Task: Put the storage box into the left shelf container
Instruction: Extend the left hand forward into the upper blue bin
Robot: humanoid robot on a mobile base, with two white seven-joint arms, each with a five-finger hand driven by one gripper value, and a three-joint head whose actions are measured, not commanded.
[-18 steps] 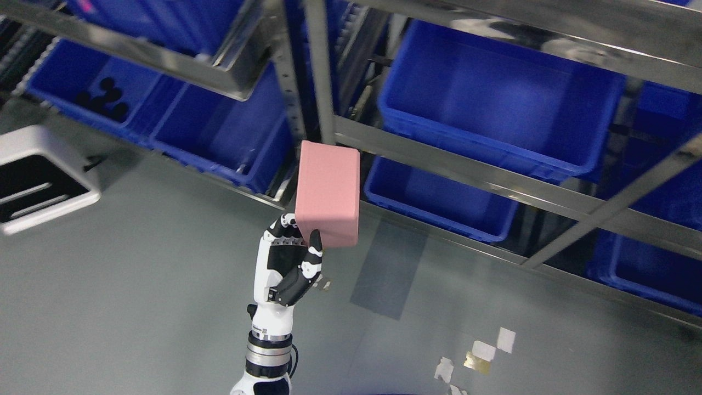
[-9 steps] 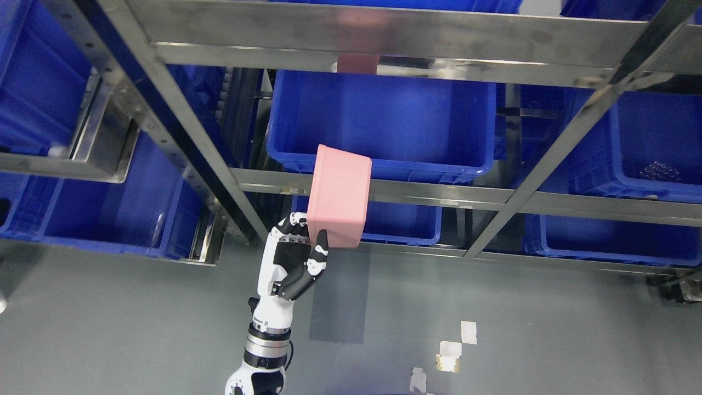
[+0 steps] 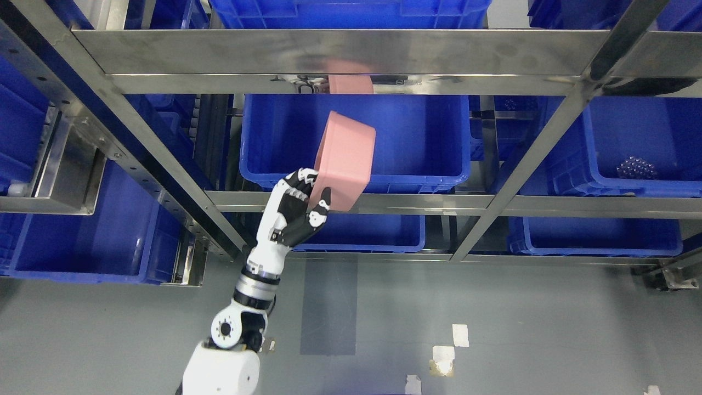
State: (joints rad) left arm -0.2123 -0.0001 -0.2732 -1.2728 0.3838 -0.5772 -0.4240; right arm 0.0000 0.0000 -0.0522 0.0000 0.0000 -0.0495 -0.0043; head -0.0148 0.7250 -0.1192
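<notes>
In front of the blue shelf container (image 3: pixel 356 137), the left hand (image 3: pixel 296 211) is clamped on the pink storage box (image 3: pixel 345 162), its long axis running up and tilted right.

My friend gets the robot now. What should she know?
Left hand: shut on the pink storage box, held tilted in front of the shelf's middle level.
Right hand: not in view.
Blue container: on the shelf right behind the box, open top.
Done: box picked up and raised to the container's front wall.
Left: carry it over the rim, lower it inside, let go, pull the hand out past the metal rail above.
</notes>
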